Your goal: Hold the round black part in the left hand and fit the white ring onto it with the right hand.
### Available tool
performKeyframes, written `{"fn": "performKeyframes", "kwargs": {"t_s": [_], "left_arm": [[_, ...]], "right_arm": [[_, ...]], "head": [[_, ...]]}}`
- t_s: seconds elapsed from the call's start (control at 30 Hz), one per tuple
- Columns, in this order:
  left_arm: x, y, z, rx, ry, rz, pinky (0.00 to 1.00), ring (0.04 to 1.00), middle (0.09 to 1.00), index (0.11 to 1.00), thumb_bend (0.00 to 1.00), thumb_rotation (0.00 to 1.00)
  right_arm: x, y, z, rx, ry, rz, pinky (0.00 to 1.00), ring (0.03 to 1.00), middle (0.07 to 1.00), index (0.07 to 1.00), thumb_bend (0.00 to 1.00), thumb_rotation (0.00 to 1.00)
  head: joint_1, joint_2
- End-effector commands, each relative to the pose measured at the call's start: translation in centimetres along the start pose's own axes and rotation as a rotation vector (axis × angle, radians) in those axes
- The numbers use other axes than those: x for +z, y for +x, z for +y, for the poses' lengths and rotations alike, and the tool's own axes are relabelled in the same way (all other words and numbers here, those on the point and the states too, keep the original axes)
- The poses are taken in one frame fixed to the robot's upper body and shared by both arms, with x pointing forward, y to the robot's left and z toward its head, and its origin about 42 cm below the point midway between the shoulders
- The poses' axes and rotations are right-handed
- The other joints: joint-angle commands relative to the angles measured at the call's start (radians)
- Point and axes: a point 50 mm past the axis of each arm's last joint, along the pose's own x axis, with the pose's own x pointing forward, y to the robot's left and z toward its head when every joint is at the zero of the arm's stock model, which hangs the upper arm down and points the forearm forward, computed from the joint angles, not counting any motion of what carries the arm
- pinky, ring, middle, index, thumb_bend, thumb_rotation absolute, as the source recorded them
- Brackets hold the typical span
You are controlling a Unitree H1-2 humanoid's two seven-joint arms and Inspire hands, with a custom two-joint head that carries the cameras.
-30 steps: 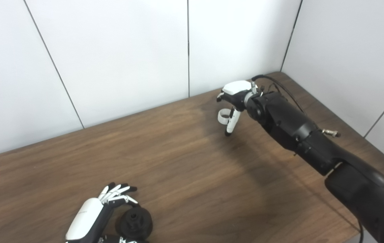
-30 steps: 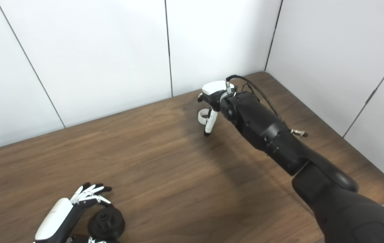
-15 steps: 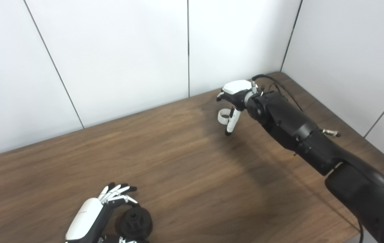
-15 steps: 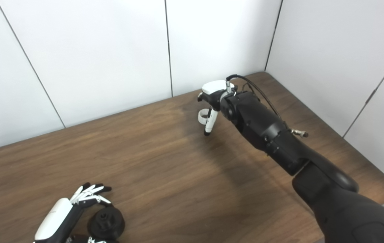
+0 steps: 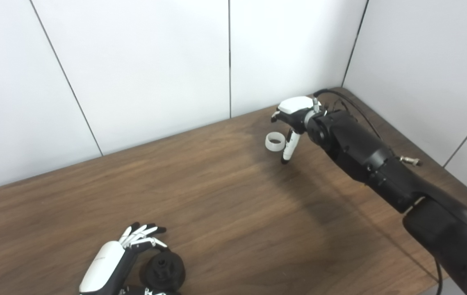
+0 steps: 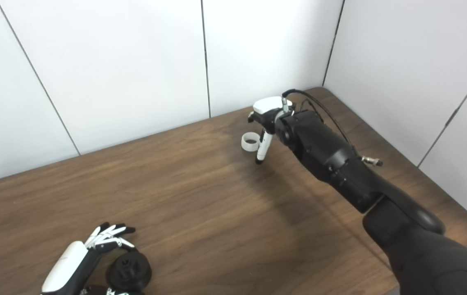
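The round black part [image 5: 162, 271] sits on the wooden table [image 5: 225, 213] at the bottom left. My left hand [image 5: 112, 262] cups it from the left, fingers [image 5: 143, 235] spread above it and not closed on it. The white ring [image 5: 274, 142] lies flat on the table at the far side, hole facing up. My right hand [image 5: 295, 119] hovers just right of the ring, with one finger [image 5: 288, 144] pointing down and its tip at the table surface. A small gap separates that finger from the ring. The hand's other fingers reach out to the left.
White wall panels [image 5: 155, 61] close off the table's back edge and right side, right behind the ring. My black right forearm [image 5: 372, 164] stretches diagonally over the right half of the table. A cable [image 6: 319, 108] loops at the wrist.
My right hand has shifted slightly to the right, and the ring, which overlapped the downward finger, now lies flat and apart from it. The left hand and black part have not moved.
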Motion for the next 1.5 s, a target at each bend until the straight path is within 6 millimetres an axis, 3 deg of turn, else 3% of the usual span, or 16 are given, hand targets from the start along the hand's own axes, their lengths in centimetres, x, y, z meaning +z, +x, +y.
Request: {"fn": "performKeyframes", "kwargs": {"t_s": [0.0,1.47], "left_arm": [[-0.45,-0.82,-0.10,-0.037,0.010,0.028,1.00,0.902,0.855,0.478,0.52,0.05],[-0.11,-0.78,-0.77,-0.037,0.009,0.033,1.00,0.896,0.858,0.478,0.52,0.05]], "right_arm": [[-1.11,-0.66,-3.33,-0.090,0.009,0.028,0.96,1.000,1.000,0.883,0.94,0.34],[-0.70,-0.22,-3.33,-0.074,0.008,-0.007,0.95,1.000,1.000,0.873,0.96,0.37]], "head": [[-0.001,0.000],[0.035,-0.002]]}}
